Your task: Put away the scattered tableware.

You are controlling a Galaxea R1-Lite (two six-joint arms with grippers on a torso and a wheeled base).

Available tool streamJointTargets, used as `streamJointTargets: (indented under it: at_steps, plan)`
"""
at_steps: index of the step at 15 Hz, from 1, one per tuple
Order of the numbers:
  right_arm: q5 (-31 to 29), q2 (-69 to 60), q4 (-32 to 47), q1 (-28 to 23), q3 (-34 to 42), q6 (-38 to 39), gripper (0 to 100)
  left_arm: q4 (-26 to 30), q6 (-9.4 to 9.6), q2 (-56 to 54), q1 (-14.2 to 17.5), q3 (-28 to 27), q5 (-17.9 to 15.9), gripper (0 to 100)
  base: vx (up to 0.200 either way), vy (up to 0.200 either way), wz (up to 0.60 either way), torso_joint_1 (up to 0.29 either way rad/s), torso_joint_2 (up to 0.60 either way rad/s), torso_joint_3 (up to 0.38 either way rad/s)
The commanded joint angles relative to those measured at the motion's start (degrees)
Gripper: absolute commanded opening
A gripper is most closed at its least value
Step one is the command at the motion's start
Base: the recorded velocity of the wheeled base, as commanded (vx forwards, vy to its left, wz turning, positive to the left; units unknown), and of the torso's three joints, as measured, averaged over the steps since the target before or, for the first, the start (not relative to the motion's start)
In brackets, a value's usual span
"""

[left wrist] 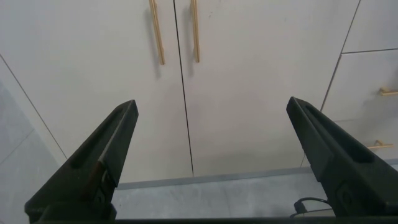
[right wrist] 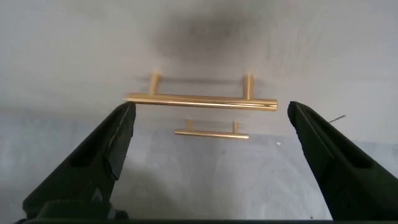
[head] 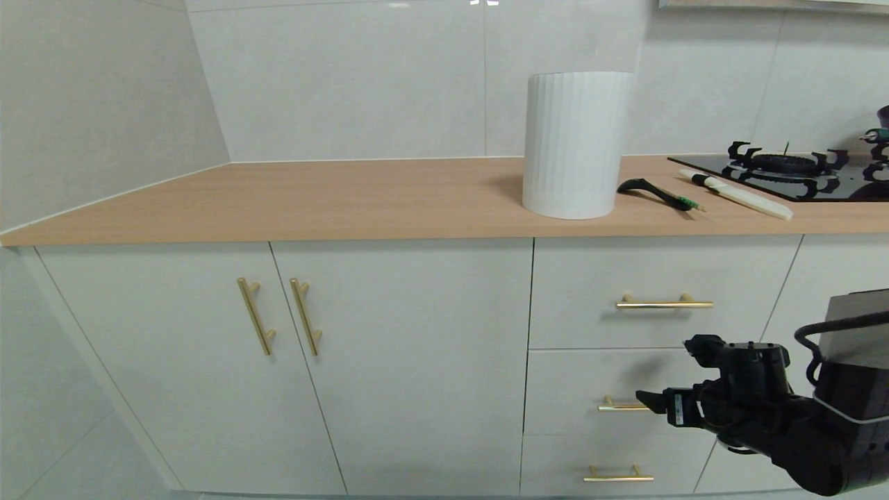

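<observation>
Drawer handle (right wrist: 202, 101) faces right tool (head: 668, 369), spread empty like left tool (left wrist: 211, 107); ladle (head: 653, 191), perhaps, beside canister (head: 573, 146).

Right pincer (right wrist: 210, 112): dark fingers (right wrist: 93, 162) spread wide, nothing between them. Gold bar handle (right wrist: 200, 101) on a pale drawer front (right wrist: 74, 56) sits level in the gap, its left end meeting the left fingertip in view (two posts visible). Second gold handle (right wrist: 211, 133) farther off, parallel to the first.

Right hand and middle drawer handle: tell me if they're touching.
Cannot tell. Right wrist view: the middle drawer handle sits between the fingers of the open right hand, one tip overlapping its end; depth unclear.
</observation>
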Motion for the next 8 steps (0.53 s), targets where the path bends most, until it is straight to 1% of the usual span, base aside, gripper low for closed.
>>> streamJointTargets:
  at_steps: [1,3,5,8]
  plan:
    - [-0.57,5.38,-0.78,0.01,-0.48,0.09,100,-0.02,0.02,0.0,0.01,0.05,0.01,100,0.0,0.0,0.0,0.0,0.0,0.0]
    - [-2.94,7.4,-0.87,0.1,-2.5,0.17,100,-0.02,0.02,0.0,0.01,-0.04,0.01,100,0.0,0.0,0.0,0.0,0.0,0.0]
    - [-3.38,7.84,-1.13,0.1,-3.47,0.53,100,-0.02,0.02,0.0,0.01,0.05,0.01,100,0.0,0.0,0.0,0.0,0.0,0.0]
    - [-5.23,7.84,-1.13,0.45,-5.32,3.51,100,-0.02,0.02,0.0,0.01,-0.04,0.01,100,0.0,0.0,0.0,0.0,0.0,0.0]
